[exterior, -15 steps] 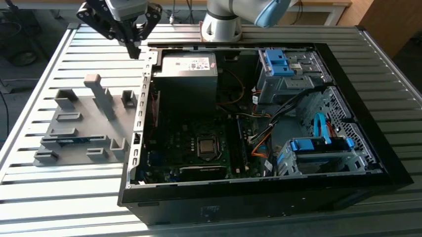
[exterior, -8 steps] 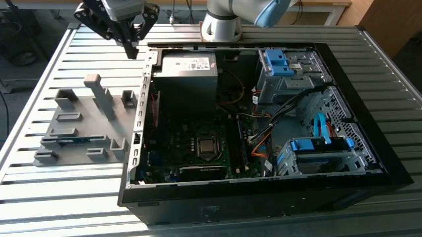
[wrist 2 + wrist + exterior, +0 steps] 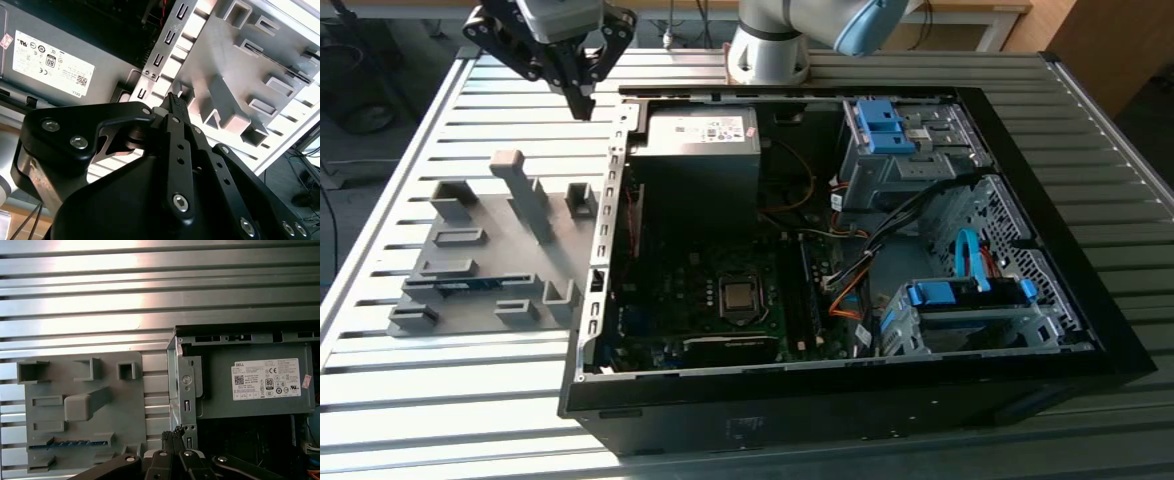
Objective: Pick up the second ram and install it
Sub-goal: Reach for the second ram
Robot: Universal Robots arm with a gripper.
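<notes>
Hand [image 3: 583, 100] clenched, nothing between its fingers; you see it hovering just outside the case [image 3: 787, 425] corner nearest the power supply [image 3: 700, 140]. Second ram [image 3: 70, 443] sits slotted in the grey fixture [image 3: 494, 250] on the desk [image 3: 454, 400], apart from the hand.

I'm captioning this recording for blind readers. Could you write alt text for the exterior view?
A black gripper, shut and empty, hangs above the slatted metal table beside a corner of an open computer case. On the exterior view's left, a grey fixture plate holds the blue ram strip in a slot.
</notes>
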